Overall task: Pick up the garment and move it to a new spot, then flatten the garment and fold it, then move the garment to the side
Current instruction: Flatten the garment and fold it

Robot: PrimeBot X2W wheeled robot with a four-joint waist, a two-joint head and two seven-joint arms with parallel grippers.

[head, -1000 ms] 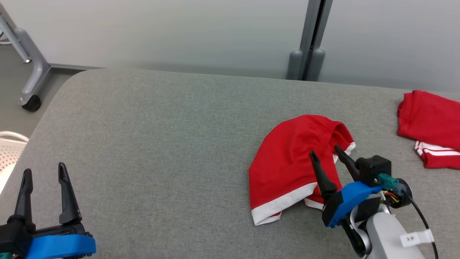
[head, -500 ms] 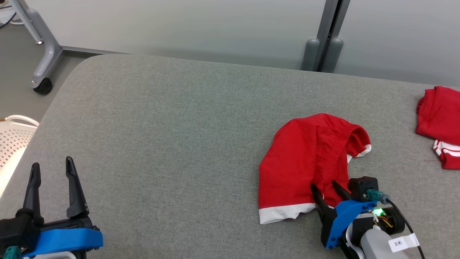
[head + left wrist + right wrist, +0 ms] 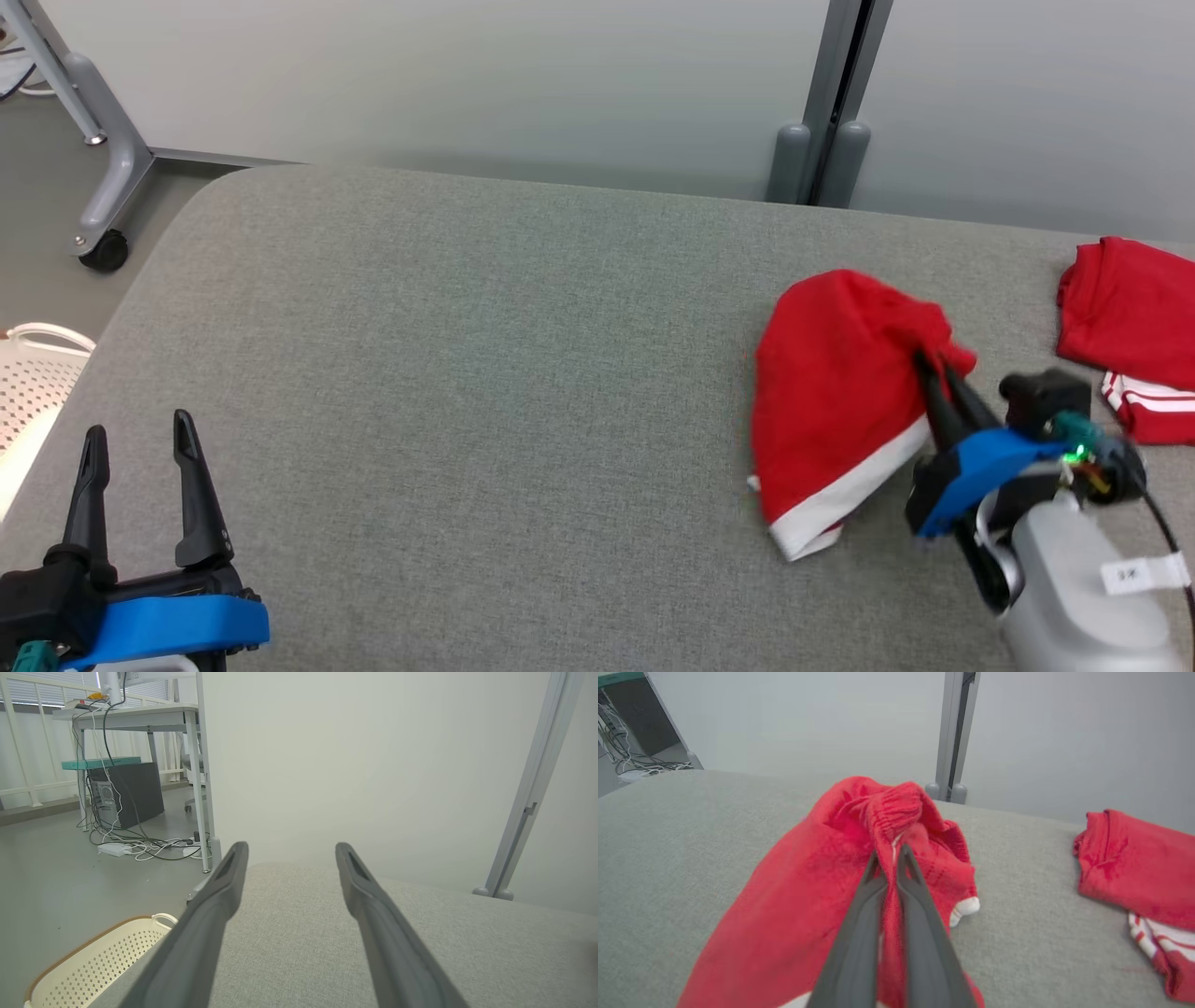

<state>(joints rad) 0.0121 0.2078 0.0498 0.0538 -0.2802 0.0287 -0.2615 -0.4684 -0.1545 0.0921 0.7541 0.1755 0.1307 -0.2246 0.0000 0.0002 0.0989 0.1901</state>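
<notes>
**Right gripper clamps garment, cloth bunches up**

Right gripper (image 3: pixel 934 366) has gone from the garment's white hem up to its gathered elastic edge since half a second ago. It has closed there, and the camera has shifted a bit too. The garment (image 3: pixel 831 373) was spread wider and is now pulled into a narrower, humped shape.

In the right wrist view the right gripper (image 3: pixel 889 855) has its fingers squeezed together on a ridge of red fabric, with cloth sticking up between the tips. The grip looks firm. It is taken at the thick elastic, probably so the garment (image 3: pixel 798 905) lifts as one piece.

The garment sits on the grey table (image 3: pixel 467 355), straight out from the grey post (image 3: pixel 822 140) on the robot's side. Most of it is on the surface, so it is not clear of the table yet. A second red garment (image 3: pixel 1120 308) lies to the right of the post, apart from the first.

Left gripper (image 3: pixel 138 429) waits far left of the post at the near edge. Its fingers are spread and hold nothing, as the left wrist view (image 3: pixel 290 849) confirms. A white basket (image 3: pixel 93 961) stands farther left of it, off the table.

Judged stage: pick-up just secured, with the move to a new spot next.
</notes>
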